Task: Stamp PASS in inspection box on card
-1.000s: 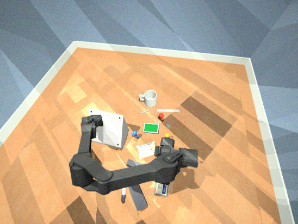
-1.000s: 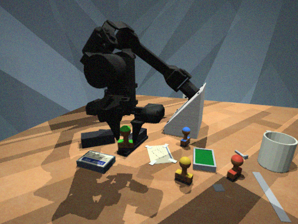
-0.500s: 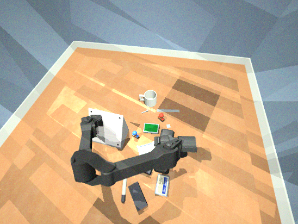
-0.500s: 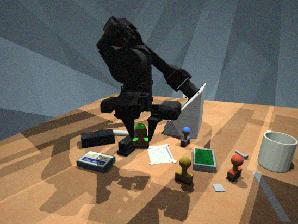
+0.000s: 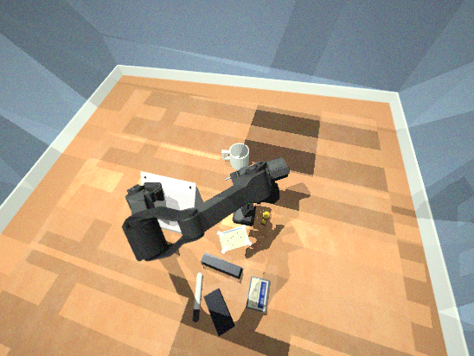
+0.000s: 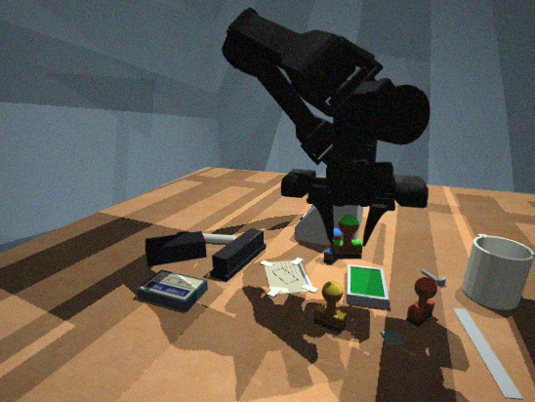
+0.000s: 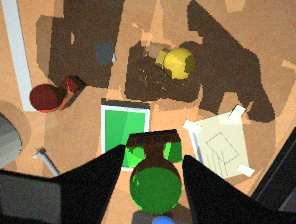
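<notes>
My gripper [image 6: 348,242] [image 7: 154,155] is shut on the green-knobbed stamp [image 6: 349,226] [image 7: 155,186], held upright with its dark base down. In the wrist view the stamp overlaps the near edge of the open green ink pad [image 6: 367,282] [image 7: 117,125]; in the exterior view it appears behind the pad. Its exact height is hard to tell. The arm hides the pad in the top view. The cream card [image 5: 233,238] [image 6: 303,288] [image 7: 235,130] is taped down beside the pad. The box outline on it looks blank inside.
A blue-knobbed stamp [image 6: 337,234] [image 7: 162,220] stands close behind the held one. A yellow stamp [image 6: 332,292] [image 7: 179,63] and red stamp [image 6: 425,289] [image 7: 46,97] stand in front. A mug [image 5: 239,156] [image 6: 498,273], closed stamp pad [image 5: 259,295] [image 6: 173,291] and long block [image 5: 221,265] [image 6: 237,254] stand around.
</notes>
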Motion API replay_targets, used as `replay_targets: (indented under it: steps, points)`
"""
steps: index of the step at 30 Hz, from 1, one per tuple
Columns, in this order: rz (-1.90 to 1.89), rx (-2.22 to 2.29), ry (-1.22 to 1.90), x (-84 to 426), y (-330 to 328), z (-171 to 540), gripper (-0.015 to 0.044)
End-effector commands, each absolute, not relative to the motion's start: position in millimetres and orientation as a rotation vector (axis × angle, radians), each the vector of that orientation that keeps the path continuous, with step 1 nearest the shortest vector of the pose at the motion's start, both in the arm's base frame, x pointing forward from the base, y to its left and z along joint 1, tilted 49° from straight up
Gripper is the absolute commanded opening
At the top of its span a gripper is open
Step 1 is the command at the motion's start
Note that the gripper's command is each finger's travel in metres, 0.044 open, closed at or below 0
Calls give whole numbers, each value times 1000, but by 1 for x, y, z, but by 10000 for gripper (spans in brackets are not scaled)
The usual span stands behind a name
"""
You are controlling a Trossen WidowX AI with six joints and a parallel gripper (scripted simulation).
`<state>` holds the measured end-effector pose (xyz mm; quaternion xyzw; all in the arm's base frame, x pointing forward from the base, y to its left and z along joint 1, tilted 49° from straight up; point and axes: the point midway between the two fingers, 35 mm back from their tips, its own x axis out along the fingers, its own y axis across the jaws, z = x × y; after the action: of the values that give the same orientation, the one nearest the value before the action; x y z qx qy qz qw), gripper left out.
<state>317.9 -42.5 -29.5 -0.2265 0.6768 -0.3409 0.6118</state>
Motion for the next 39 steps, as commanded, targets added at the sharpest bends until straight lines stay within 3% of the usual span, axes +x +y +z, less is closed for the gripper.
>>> replay_targets:
  steps: [1,39]
  points:
    - [-797,-526,1560,295,-21,-51,0]
    - [-800,-532,1559,285,-30,-71,0]
